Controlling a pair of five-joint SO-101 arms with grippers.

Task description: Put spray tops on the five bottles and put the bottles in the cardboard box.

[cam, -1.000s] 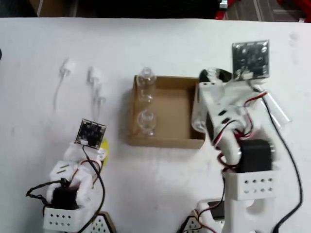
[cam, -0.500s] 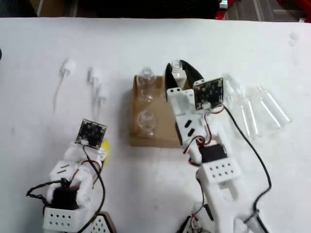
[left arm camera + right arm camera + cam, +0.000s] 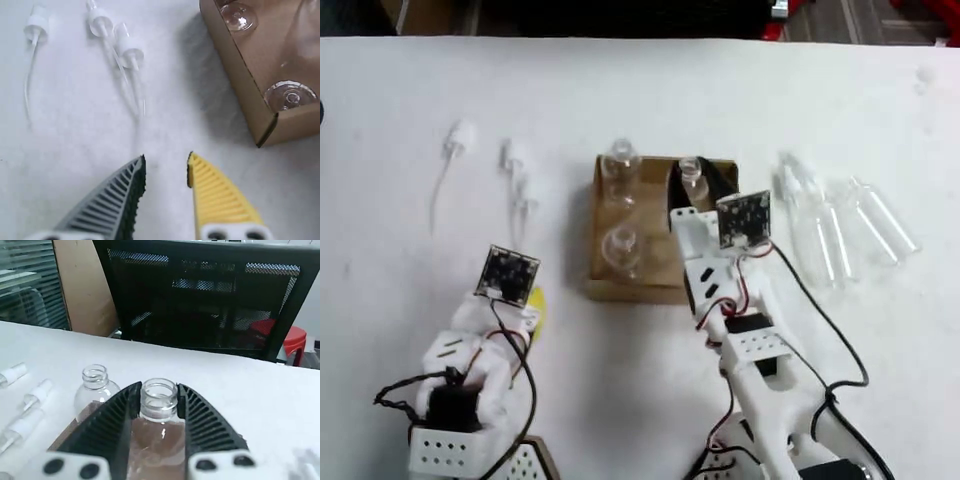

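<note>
I see the white table (image 3: 640, 90) from above with both arms on its near edge, the right arm (image 3: 760, 350) stretched out towards the middle and the left arm (image 3: 460, 380) folded back at the near-left corner. The box (image 3: 640, 291) sits open in the middle of the table. My right gripper (image 3: 159, 389) is over the box by its far wall, right of centre, fingers pinching the neck of a bottle (image 3: 690, 176) that stands upright with its mouth open and no top on it. I cannot tell whether its base touches the box floor. Two more stand upright along the box's left wall, the far bottle (image 3: 620, 165) in the far-left corner and the near bottle (image 3: 620, 250) towards the near-left corner, both uncapped as well. The loose bottles (image 3: 885, 220) lie on their sides next to each other on the table to the right of the box, towards the right edge. My left gripper (image 3: 167, 158) hangs over bare table just left of the box's near-left corner, its grey and yellow fingers spread with nothing between them. Three spray tops (image 3: 99, 22) lie on the table left of the box, towards the far-left corner, tubes pointing to the near edge; two of them touch or nearly touch, and the third lies apart to their left.
</note>
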